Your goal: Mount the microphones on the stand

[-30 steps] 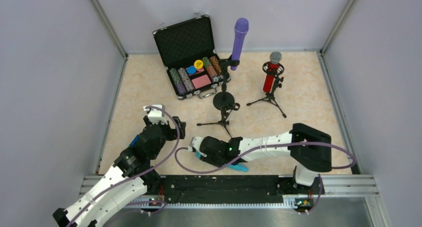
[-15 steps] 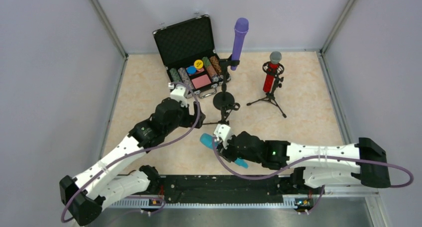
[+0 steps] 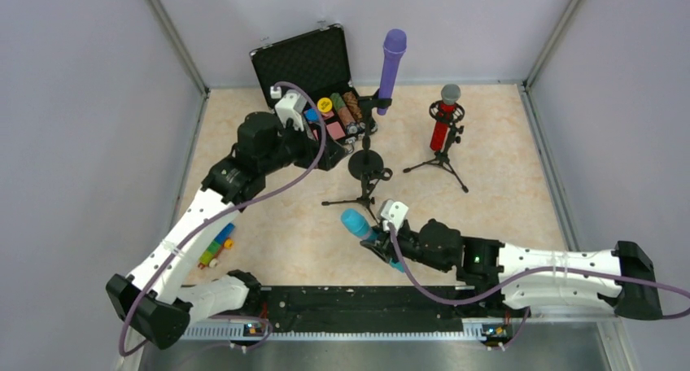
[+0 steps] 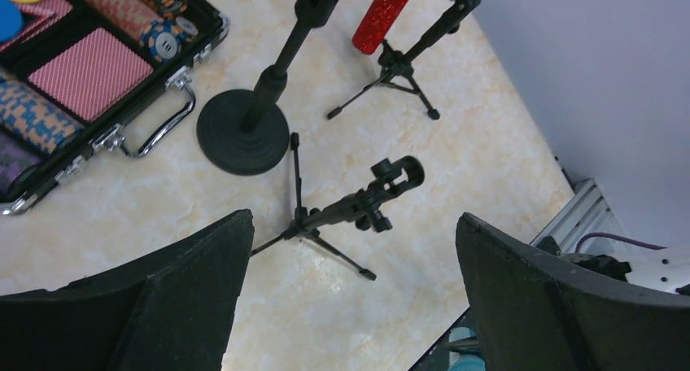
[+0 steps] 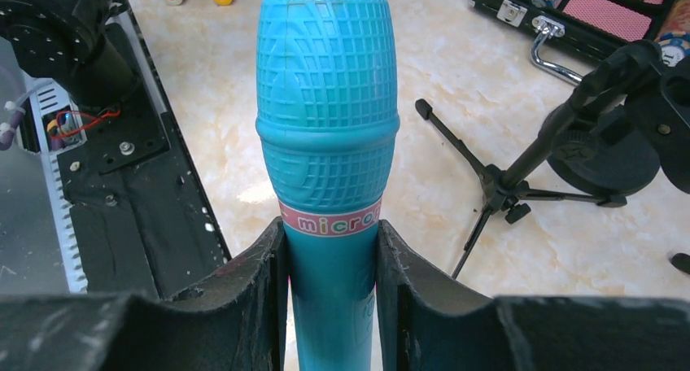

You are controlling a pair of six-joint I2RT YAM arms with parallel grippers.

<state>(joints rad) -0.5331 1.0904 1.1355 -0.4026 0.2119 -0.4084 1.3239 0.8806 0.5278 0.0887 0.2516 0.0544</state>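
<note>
edges: front rail (image 3: 366, 302) close under the right arm, grey walls (image 3: 98, 102) on three sides, open floor far right | left gripper (image 4: 351, 224): jaws wide, holding nothing, over the bare tripod stand (image 4: 342, 212), beside the case (image 3: 305, 62) | right gripper (image 5: 329, 229): clamped on the light blue microphone (image 5: 328, 143), just in front of that stand | purple microphone (image 3: 391, 66), red microphone (image 3: 443, 123): upright in stands | surface: beige marbled table (image 3: 504, 176)

The pink band on the blue microphone (image 5: 328, 151) reads "micro", the rest hidden.
</note>
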